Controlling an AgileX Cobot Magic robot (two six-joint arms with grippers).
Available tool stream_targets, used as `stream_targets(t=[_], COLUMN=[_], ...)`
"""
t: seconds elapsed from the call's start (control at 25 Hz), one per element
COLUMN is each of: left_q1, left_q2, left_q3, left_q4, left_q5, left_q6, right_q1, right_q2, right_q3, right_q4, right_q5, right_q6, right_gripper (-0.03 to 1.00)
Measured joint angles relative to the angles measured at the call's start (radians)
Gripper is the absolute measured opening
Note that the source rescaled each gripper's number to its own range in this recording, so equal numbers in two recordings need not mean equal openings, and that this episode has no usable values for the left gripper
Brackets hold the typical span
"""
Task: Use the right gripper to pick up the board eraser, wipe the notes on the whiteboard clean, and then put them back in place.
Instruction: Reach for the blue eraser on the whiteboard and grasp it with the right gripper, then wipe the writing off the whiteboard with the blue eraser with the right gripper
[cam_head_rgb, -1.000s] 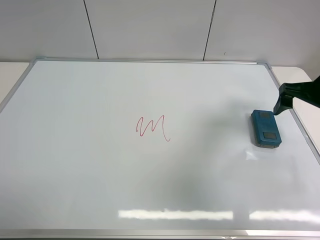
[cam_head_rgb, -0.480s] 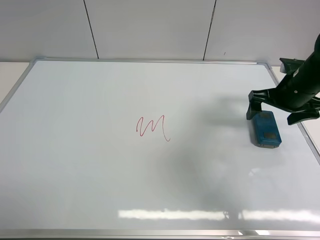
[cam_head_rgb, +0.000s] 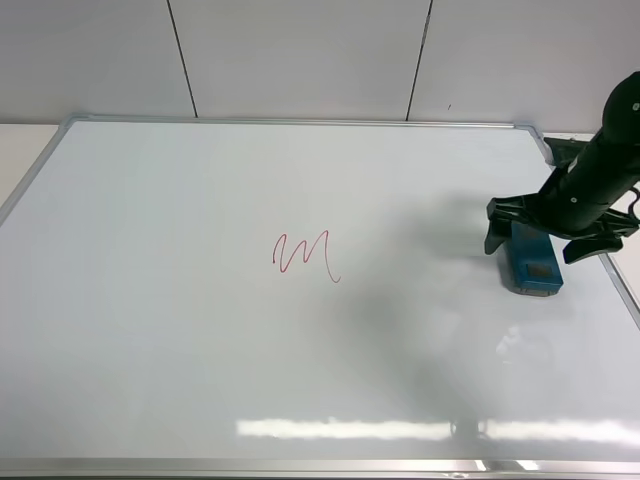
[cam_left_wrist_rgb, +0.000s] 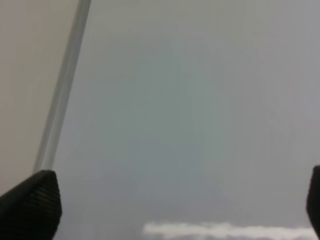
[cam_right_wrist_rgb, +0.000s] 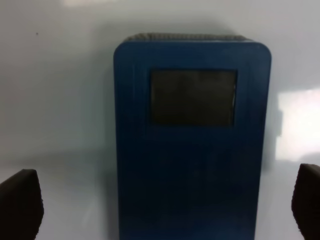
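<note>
The whiteboard (cam_head_rgb: 200, 350) fills most of the exterior high view. The notes (cam_head_rgb: 305, 256), a red cursive scribble, sit near its middle. The teal-blue board eraser (cam_head_rgb: 532, 268) lies flat near the board's right edge; it also shows in the right wrist view (cam_right_wrist_rgb: 192, 135) with one grey patch visible. My right gripper (cam_head_rgb: 531, 243) is open and straddles the eraser's far end, one finger on each side, just above the board. In the right wrist view its fingertips (cam_right_wrist_rgb: 20, 210) show wide apart at the lower corners. My left gripper (cam_left_wrist_rgb: 175, 205) is open over bare whiteboard (cam_left_wrist_rgb: 190, 110), out of the exterior view.
The board's silver frame (cam_head_rgb: 300, 121) runs along the far edge and close to the eraser on the right (cam_head_rgb: 600, 262). A frame rail (cam_left_wrist_rgb: 62, 90) also shows in the left wrist view. A white panelled wall (cam_head_rgb: 300, 55) stands behind the board.
My right arm has come in from the right edge and lowered, so the open gripper now straddles the eraser's far end. The eraser and the notes have not moved.
</note>
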Motion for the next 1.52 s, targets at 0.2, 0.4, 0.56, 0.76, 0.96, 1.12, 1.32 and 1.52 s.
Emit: stream_targets(t=[0.2, 0.4, 0.56, 0.76, 0.96, 1.12, 1.32, 1.52], left_q1=[0.000, 0.000, 0.000, 0.000, 0.000, 0.000, 0.000, 0.000], left_q2=[0.000, 0.000, 0.000, 0.000, 0.000, 0.000, 0.000, 0.000], left_q3=[0.000, 0.000, 0.000, 0.000, 0.000, 0.000, 0.000, 0.000], left_q4=[0.000, 0.000, 0.000, 0.000, 0.000, 0.000, 0.000, 0.000], left_q5=[0.000, 0.000, 0.000, 0.000, 0.000, 0.000, 0.000, 0.000], left_q6=[0.000, 0.000, 0.000, 0.000, 0.000, 0.000, 0.000, 0.000], right_q1=[0.000, 0.000, 0.000, 0.000, 0.000, 0.000, 0.026, 0.106], right_q2=[0.039, 0.044, 0.044, 0.044, 0.044, 0.044, 0.030, 0.000], right_q3=[0.000, 0.000, 0.000, 0.000, 0.000, 0.000, -0.063, -0.175], right_q4=[0.000, 0.000, 0.000, 0.001, 0.001, 0.001, -0.001, -0.015], right_q5=[-0.019, -0.025, -0.008, 0.012, 0.017, 0.022, 0.128, 0.236], right_q6=[0.000, 0.000, 0.000, 0.008, 0.010, 0.010, 0.010, 0.009], right_gripper=[1.00, 1.00, 0.87, 0.01, 0.01, 0.01, 0.01, 0.01])
